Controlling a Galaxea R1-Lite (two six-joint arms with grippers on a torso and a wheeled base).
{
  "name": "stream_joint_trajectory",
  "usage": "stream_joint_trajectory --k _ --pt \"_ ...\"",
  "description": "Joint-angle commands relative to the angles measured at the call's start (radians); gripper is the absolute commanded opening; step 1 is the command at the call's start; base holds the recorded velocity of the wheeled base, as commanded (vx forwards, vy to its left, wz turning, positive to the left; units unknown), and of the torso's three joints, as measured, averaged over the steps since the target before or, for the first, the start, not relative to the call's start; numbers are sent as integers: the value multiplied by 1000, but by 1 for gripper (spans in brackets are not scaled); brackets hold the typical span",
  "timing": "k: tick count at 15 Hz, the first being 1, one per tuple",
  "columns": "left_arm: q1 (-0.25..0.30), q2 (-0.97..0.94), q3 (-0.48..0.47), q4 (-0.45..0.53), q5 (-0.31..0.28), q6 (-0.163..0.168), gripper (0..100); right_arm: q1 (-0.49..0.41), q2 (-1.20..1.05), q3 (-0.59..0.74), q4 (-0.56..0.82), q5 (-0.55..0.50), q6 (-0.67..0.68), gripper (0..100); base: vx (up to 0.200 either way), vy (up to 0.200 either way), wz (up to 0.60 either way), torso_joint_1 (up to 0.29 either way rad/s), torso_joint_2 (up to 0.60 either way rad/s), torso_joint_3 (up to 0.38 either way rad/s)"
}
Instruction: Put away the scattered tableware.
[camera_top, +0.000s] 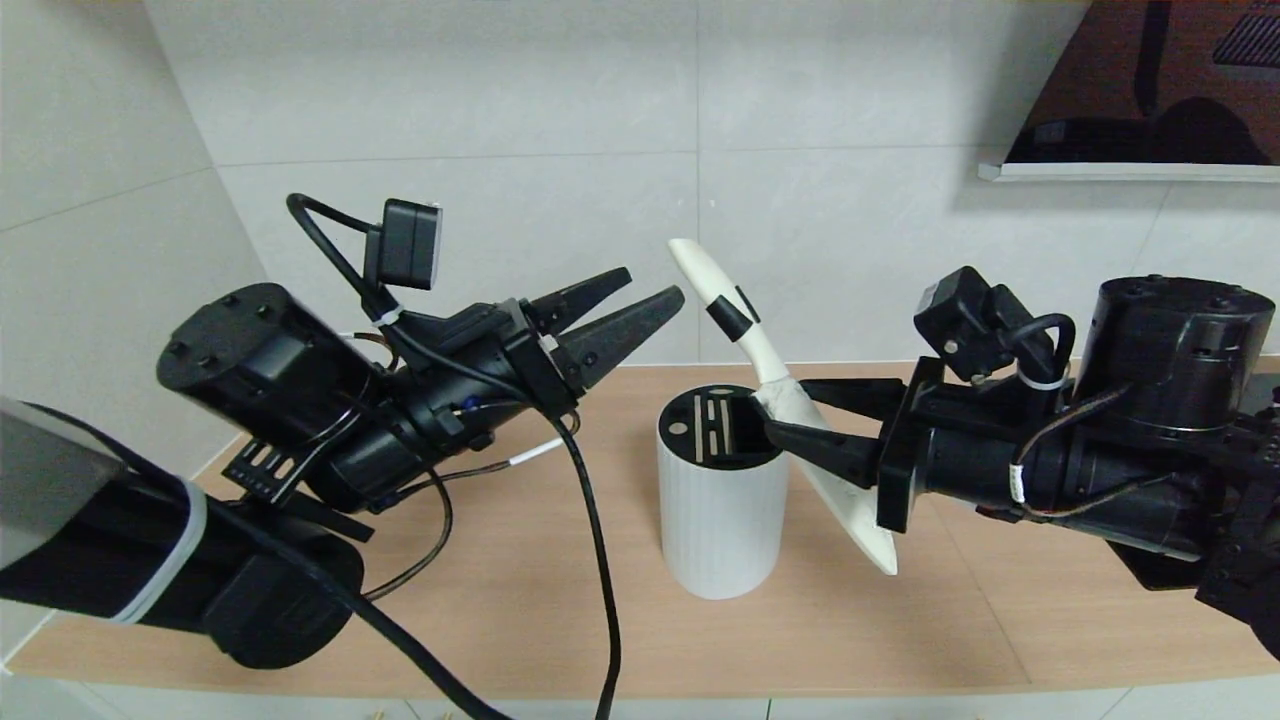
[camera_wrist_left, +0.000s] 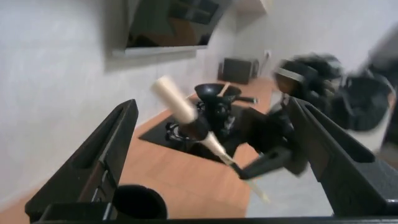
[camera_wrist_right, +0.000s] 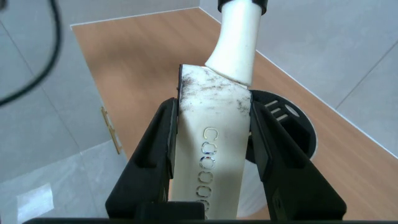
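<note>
Right gripper: pinches the blade of a white knife with a white handle and a black band, one finger on each long edge; the right wrist view shows both fingers pressed against the blade.
Knife: held in the air and tilted, with the handle up toward the wall and the blade slanting down along the right side of the holder. I cannot tell whether it touches the rim.
Blade detail: dark smudges near the handle and a row of small oval marks.
Holder: a white ribbed cylinder with a black slotted top, standing upright on the light wooden countertop.
Left gripper: raised to the holder's left, fingers spread apart with nothing between them, and well apart from the knife.
Behind: a white tiled wall and a dark range hood at the upper right.
</note>
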Motion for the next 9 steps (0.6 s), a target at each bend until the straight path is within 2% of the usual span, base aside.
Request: stream_joint_trajectory --k 1,3,5,9 --pt "0 53 -12 -1 27 -23 100 1 -1 0 -4 0 0 0 0 0 0 0 0 0" --pt "-15 66 -20 -1 54 -69 100 1 9 -4 -4 -3 0 0 0 0 0 0 0 0" --pt "-51 73 -63 -1 122 -144 100 1 27 -23 -4 -11 0 0 0 0 0 0 0 0" --pt "-115 85 -73 12 142 -148 100 2 41 -25 -2 -40 1 0 0 0 0 0 0 0"
